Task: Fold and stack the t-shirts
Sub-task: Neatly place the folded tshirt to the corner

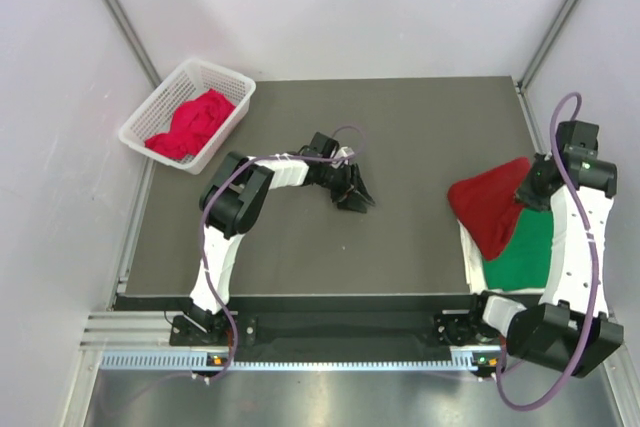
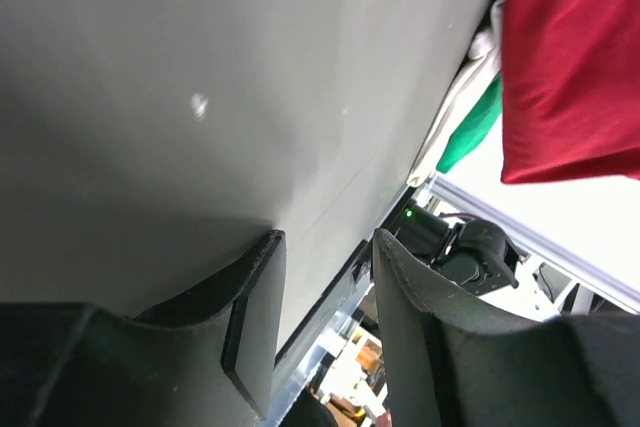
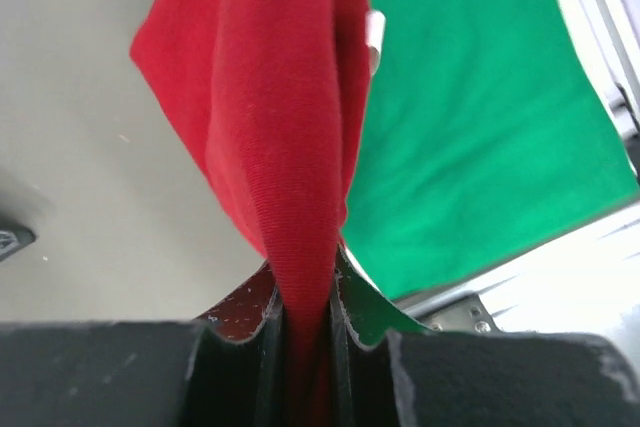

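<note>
- The left arm (image 1: pixel 232 209) is bent at the elbow and reaches to the middle of the table (image 1: pixel 430 137). The left gripper (image 1: pixel 355 197) is low over the bare surface, fingers spread, nothing between them.
- The right arm (image 1: pixel 580 237) stretches along the right edge. The right gripper (image 3: pixel 300 297) pinches the dark red t-shirt (image 1: pixel 488 202), which partly covers the flat green t-shirt (image 1: pixel 525 255).
- A pinkish red t-shirt (image 1: pixel 190 125) lies in the white basket (image 1: pixel 237 97).
</note>
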Controlling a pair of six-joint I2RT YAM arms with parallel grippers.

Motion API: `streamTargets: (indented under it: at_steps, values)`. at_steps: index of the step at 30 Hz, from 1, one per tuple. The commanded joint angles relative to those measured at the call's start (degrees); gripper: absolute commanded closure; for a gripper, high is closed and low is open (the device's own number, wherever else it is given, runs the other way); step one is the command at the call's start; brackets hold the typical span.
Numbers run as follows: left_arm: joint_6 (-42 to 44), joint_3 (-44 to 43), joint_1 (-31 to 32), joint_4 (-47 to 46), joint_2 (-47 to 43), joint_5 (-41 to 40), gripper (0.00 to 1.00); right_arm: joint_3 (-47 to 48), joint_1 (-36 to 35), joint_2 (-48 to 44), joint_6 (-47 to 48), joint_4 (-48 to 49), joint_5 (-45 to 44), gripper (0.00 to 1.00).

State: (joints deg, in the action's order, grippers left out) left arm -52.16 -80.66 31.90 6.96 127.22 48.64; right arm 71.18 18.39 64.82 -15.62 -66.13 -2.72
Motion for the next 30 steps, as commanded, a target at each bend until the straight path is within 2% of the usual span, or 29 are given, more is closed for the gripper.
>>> streamTargets:
  at_steps: [1, 5, 14, 16, 21, 30]
  values:
    - [3.2, 0.8, -0.3, 2.6, -4.6, 1.5, 0.55, 2.2, 2.3, -5.1, -0.5, -7.1, -3.9, 1.00]
    - [3.2, 2.0, -0.8, 2.4, -4.9, 1.9, 0.55, -2.7, 5.8, -9.9, -1.3, -8.8, -4.9, 1.00]
    - [0.5, 1.1, -1.2, -1.2, -3.3, 4.1, 0.58, -4.2, 9.7, -2.9, -3.6, -7.5, -10.6, 0.99]
    - [-0.1, 1.3, -1.3, -1.8, -3.3, 4.2, 0.58, -5.0, 10.7, -2.7, -4.6, -7.1, -12.9, 0.99]
    - [-1.3, 2.8, -2.0, -4.8, -3.6, 4.6, 0.59, -5.5, 13.6, -2.2, -7.4, -8.8, -11.9, 0.98]
    - [-5.2, 7.1, -4.6, -11.8, -4.3, 6.5, 0.59, -10.4, 14.7, -2.7, -12.1, -9.5, -16.3, 0.96]
